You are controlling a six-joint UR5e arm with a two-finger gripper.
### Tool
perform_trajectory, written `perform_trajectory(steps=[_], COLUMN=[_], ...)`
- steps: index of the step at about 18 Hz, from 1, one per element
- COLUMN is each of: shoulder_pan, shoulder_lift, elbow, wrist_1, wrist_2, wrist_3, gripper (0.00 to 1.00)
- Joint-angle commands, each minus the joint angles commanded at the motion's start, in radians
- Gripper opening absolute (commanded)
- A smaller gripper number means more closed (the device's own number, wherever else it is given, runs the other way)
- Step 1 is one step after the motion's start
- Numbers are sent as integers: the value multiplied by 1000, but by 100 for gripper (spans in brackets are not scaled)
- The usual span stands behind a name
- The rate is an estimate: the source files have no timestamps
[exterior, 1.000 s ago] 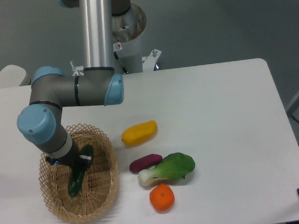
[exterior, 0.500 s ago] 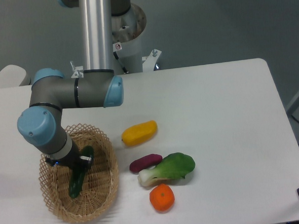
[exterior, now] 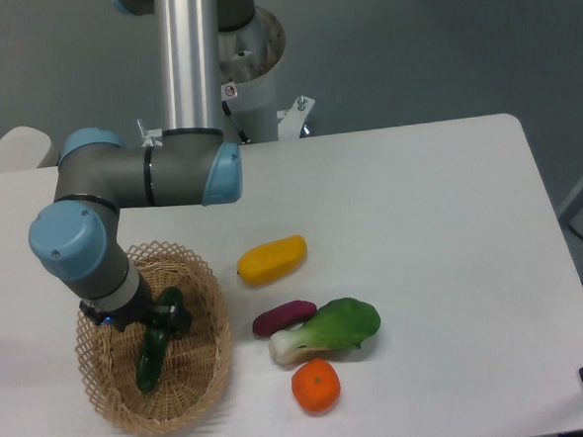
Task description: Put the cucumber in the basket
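The dark green cucumber (exterior: 150, 358) lies tilted inside the tan wicker basket (exterior: 207, 377) at the table's front left, its lower end down near the basket floor. My gripper (exterior: 162, 317) is low inside the basket and wide open over the cucumber's upper part. The black fingers (exterior: 179, 315) sit on either side of the cucumber. The wrist hides part of the basket's far rim.
To the right of the basket lie a yellow vegetable (exterior: 271, 259), a purple vegetable (exterior: 283, 317), a leafy bok choy (exterior: 330, 328) and an orange fruit (exterior: 316, 386). The arm's upright column (exterior: 191, 61) stands behind the basket. The table's front edge is close below it.
The wrist has risen a little and shifted slightly left inside the basket. The cucumber has come down and now reaches the basket floor.
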Motion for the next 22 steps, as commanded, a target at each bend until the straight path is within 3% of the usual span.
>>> perform_trajectory(steps=[4, 10, 13, 16, 19, 22], shoulder_pan=[55, 193, 285, 388, 482, 548], shoulder_lift=[14, 75, 104, 110, 114, 124], elbow=[55, 49, 43, 43, 37, 28], wrist_1=[-21, -40, -81, -124, -124, -124], wrist_2=[0, -2, 0, -12, -96, -109], wrist_3=[93, 489, 755, 955, 1157, 1374], gripper=[100, 100, 100, 100, 100, 100])
